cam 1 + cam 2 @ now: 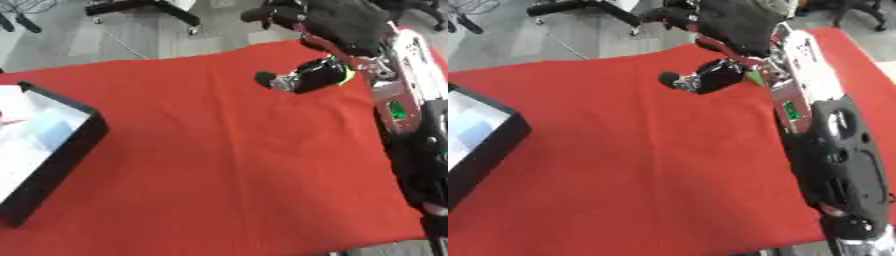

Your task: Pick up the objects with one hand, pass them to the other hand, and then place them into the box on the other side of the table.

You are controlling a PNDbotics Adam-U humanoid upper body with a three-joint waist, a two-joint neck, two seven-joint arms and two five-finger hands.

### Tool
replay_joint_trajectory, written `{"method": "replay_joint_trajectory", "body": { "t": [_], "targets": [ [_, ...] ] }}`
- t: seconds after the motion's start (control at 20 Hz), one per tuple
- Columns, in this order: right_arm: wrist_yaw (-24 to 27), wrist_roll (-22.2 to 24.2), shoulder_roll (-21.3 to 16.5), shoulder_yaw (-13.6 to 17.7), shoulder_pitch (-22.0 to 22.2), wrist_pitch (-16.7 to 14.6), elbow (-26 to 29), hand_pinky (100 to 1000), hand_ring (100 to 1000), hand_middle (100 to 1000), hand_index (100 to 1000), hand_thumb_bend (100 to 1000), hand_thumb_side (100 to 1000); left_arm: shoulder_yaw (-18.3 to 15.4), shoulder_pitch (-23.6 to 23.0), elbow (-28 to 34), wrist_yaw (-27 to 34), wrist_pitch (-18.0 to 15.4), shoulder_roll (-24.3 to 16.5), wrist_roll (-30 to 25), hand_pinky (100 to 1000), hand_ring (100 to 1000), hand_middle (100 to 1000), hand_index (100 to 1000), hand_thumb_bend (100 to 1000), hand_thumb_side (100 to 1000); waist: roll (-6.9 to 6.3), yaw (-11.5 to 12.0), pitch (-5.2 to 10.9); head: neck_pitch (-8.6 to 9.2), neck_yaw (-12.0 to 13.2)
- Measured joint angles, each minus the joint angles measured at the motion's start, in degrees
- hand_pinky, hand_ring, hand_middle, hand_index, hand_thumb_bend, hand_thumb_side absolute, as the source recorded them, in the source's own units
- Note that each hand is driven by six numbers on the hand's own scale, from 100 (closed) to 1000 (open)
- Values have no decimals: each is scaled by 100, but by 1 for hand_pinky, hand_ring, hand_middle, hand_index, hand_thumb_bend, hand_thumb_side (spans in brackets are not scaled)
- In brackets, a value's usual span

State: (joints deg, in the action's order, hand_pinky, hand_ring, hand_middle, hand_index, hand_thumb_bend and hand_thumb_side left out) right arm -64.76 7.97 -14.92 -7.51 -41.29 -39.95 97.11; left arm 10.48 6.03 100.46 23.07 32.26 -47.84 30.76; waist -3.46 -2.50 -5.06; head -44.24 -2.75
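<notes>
My right hand [306, 75] hovers over the far right part of the red cloth, its arm [807, 75] coming in along the right side. Its fingers are stretched out, and one black fingertip [265, 78] sticks out to the left. A small yellow-green thing [348, 75] peeks out at the back of the palm; most of it is hidden by the hand. The black box [52, 160] with a white inside stands at the left edge of the table. My left hand shows in neither view.
A dark bulky mass [346, 20] sits at the far right edge, just behind the hand. The red cloth [219, 165] spreads between hand and box. Chair legs [144, 7] stand on the grey floor beyond the table.
</notes>
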Motion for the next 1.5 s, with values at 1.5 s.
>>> {"method": "replay_joint_trajectory", "body": {
  "t": [1.5],
  "targets": [
    [-752,-601,-168,1847,-422,2015,-2663,887,945,735,928,100,621,699,725,1334,-234,-2968,1557,-973,555,865,892,938,440,786,2,-3,0,-1,-798]
  ]
}}
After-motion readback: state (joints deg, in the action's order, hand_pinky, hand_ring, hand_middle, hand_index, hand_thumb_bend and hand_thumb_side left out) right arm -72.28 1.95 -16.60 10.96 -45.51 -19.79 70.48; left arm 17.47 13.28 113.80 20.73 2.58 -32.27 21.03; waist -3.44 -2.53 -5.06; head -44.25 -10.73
